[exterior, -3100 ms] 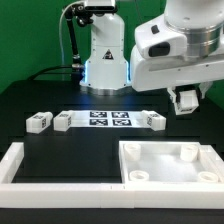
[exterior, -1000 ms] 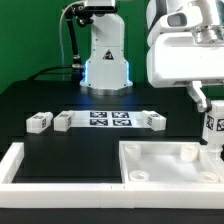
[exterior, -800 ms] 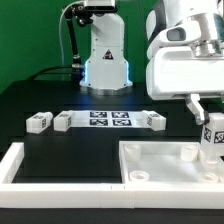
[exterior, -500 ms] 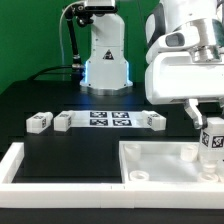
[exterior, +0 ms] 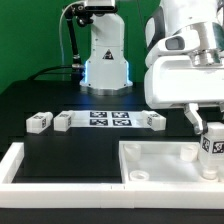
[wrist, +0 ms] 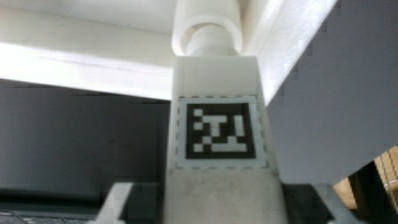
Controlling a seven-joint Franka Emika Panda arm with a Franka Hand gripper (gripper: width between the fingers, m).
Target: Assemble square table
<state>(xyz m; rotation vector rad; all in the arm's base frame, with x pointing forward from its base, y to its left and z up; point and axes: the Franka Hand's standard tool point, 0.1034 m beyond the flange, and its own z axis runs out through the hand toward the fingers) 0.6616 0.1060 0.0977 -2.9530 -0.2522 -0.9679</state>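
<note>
Brought the leg (exterior: 213, 145) down over the last second to the panel (exterior: 160, 166), at its edge on the exterior view's right, at a corner socket (exterior: 192, 152); could not tell contact. Kept it clamped upright in the gripper (exterior: 208, 128). Judged seating next. Saw raised rim (exterior: 150, 145) close by; saw free room only above the panel.

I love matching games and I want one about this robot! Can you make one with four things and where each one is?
Things:
1 square panel
2 marker board
3 held leg
4 leftmost loose leg

Places:
A gripped in the hand
B flat, mid-table
C farthest to the exterior view's left
D nearest the camera, exterior view's right

Pairs: 1-D, 2-B, 3-A, 4-C
</note>
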